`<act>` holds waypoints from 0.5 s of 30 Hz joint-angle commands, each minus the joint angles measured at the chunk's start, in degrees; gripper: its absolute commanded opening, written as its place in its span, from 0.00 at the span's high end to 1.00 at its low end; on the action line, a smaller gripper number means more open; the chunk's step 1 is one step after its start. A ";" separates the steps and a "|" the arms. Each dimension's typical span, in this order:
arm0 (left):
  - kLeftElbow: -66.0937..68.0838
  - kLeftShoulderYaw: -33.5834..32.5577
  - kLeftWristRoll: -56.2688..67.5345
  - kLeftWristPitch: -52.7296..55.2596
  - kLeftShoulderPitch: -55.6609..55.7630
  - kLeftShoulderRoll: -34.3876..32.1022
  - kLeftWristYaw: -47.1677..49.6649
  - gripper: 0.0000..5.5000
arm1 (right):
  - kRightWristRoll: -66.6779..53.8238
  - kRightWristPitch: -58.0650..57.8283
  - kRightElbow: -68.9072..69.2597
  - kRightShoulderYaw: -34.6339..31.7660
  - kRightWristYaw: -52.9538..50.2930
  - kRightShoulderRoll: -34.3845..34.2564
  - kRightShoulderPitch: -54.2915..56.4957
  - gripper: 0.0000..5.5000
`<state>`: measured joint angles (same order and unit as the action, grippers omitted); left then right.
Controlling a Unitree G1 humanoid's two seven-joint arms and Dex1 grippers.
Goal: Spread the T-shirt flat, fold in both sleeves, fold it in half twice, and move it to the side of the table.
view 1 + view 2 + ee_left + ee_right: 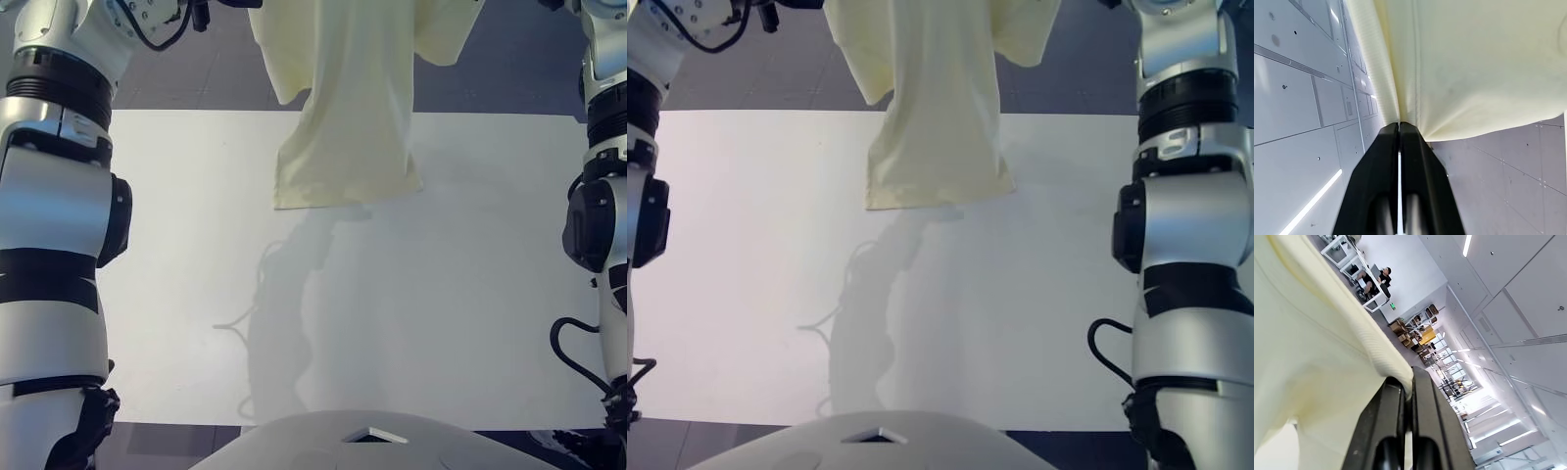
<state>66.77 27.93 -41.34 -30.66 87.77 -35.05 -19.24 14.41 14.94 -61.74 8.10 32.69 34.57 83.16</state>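
My left end effector (1399, 128) and right end effector (1408, 382) each pinch the T-shirt (343, 117), which hangs over the counter (470, 294). I judge this the spreading step; next, lower it and lay it flat.

Left claw (1399, 128) clamped on T-shirt (1484, 63)

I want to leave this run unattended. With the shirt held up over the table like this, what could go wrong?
1. The left gripper and right gripper each pinch only a thin edge of the T-shirt, so the fabric could slip out.
2. The shirt hangs narrow and bunched, so it may land creased rather than flat.
3. It hangs over the far part of the table, so part of it might drape off the far edge.
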 commanded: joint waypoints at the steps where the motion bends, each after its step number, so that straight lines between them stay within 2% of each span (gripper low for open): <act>1: 3.82 1.92 -2.86 2.10 3.15 -0.54 3.66 1.00 | 2.40 1.42 -4.49 0.51 -3.46 2.40 3.70 0.99; 9: 7.76 6.24 -7.82 3.90 4.76 0.02 14.57 1.00 | 5.02 3.31 -8.55 1.53 -7.08 1.82 5.12 0.99; 15: 7.17 7.16 -7.80 -0.74 3.17 -0.77 15.02 1.00 | 4.34 4.50 -6.98 1.43 -4.07 2.57 2.40 0.99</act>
<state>73.42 34.69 -48.79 -30.04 91.92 -33.44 -3.64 19.04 19.66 -69.58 10.00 27.11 34.61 87.02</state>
